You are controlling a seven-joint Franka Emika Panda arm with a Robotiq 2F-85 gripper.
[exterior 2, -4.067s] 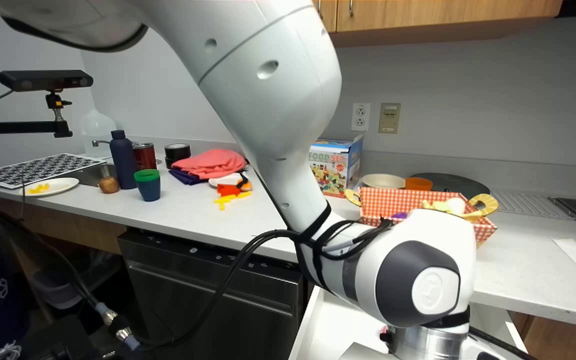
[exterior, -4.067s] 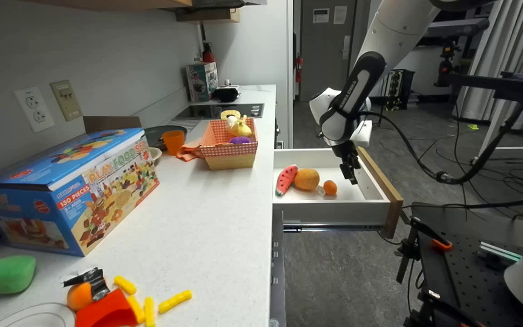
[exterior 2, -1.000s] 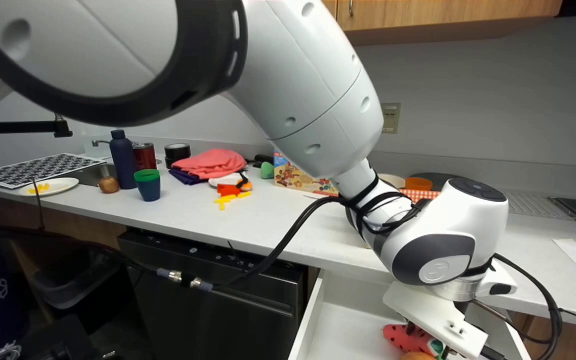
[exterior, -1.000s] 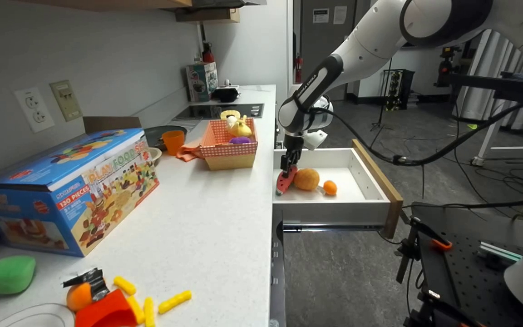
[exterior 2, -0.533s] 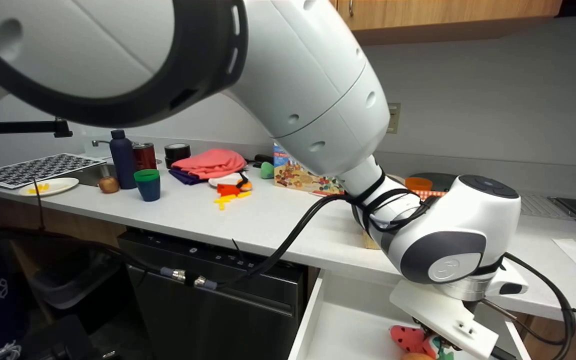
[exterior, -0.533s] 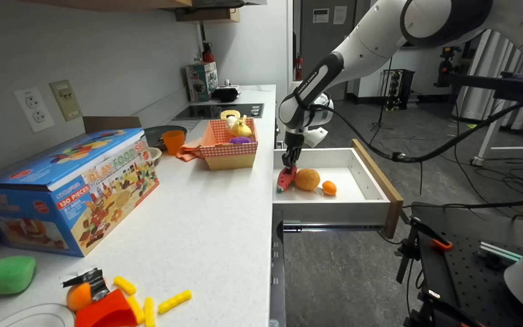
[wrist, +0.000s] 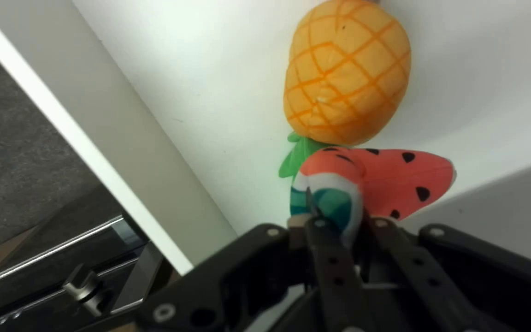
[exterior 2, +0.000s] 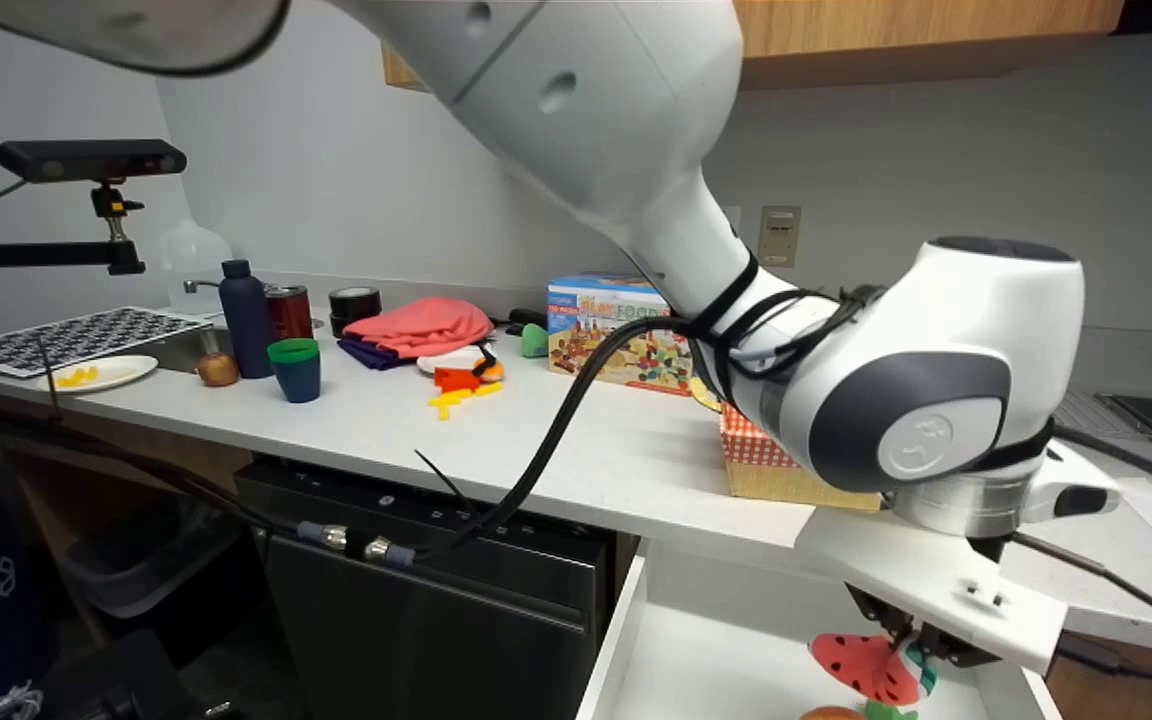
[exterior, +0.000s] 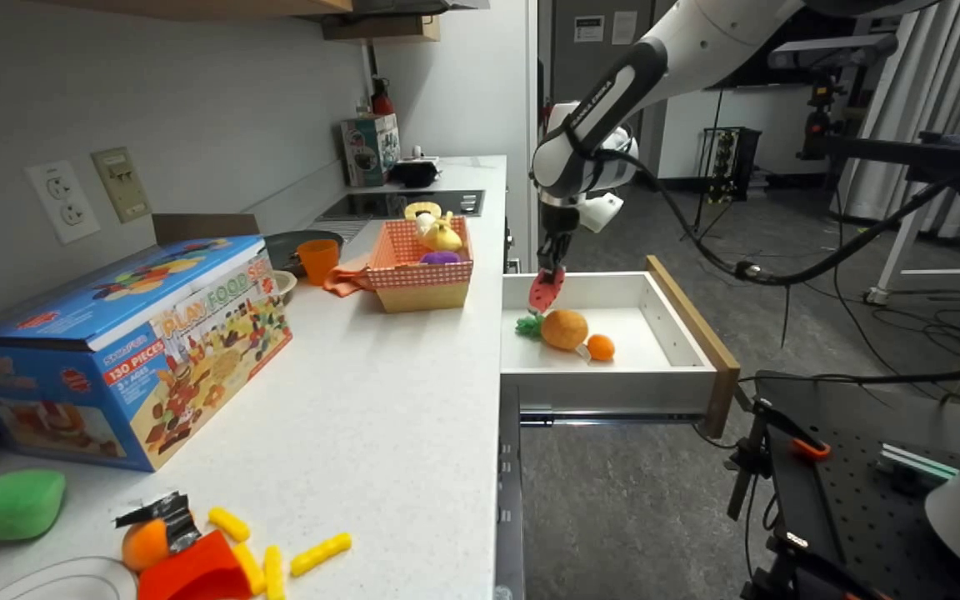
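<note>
My gripper (wrist: 349,223) is shut on a plush watermelon slice (wrist: 408,180), pinching it near its green and white rind so that the cloth folds between the fingers. In an exterior view the slice (exterior: 546,292) hangs tilted from the gripper (exterior: 552,265), raised inside the open drawer (exterior: 597,387). A plush pineapple (wrist: 348,74) lies on the drawer floor just beyond it, its green leaves (wrist: 298,159) partly covered by the slice in the wrist view. Beside the pineapple sits a small orange fruit (exterior: 602,347).
Alongside the drawer runs a white counter (exterior: 397,400) with a checkered basket (exterior: 423,287) of play food near its edge. A play food box (exterior: 197,350), an orange cup (exterior: 318,260) and several yellow pieces (exterior: 321,553) stand or lie there too. The drawer's wooden front (exterior: 692,333) stands out from the counter.
The gripper came from the drawer's front side over to the watermelon slice, closed on it and rose with it. The pineapple's leaves have come into view, and the small orange fruit has shifted slightly.
</note>
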